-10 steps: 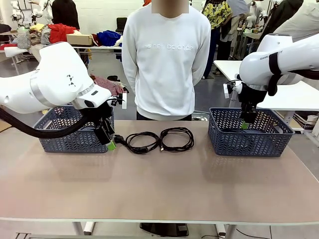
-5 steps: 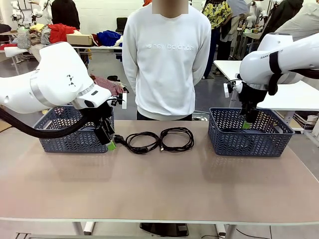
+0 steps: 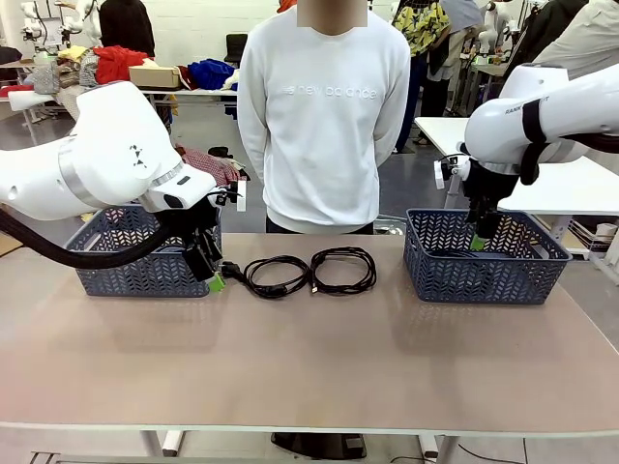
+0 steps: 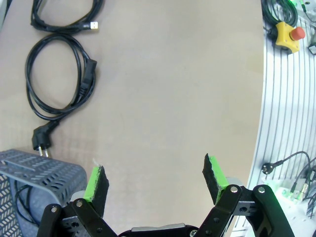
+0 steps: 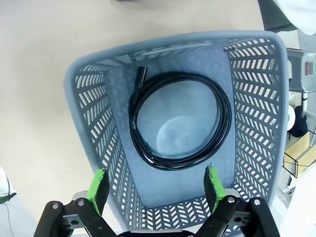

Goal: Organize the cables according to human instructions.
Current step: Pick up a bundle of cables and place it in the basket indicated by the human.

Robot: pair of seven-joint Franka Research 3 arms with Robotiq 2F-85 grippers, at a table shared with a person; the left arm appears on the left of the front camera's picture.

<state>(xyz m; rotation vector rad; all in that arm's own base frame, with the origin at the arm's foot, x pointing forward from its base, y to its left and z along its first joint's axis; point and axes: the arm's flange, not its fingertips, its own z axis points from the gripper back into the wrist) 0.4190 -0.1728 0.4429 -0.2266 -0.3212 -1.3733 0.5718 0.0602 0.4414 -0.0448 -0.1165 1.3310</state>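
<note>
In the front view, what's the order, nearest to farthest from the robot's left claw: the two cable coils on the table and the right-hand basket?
From the left gripper:
1. Power cable, coiled right beside it, plug end nearest.
2. USB cable, the next coil, near the table's middle.
3. Right basket, far over on the robot's right.

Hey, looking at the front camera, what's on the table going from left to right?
left blue-grey basket → coiled cable with a plug → second coiled cable → right blue-grey basket
</note>
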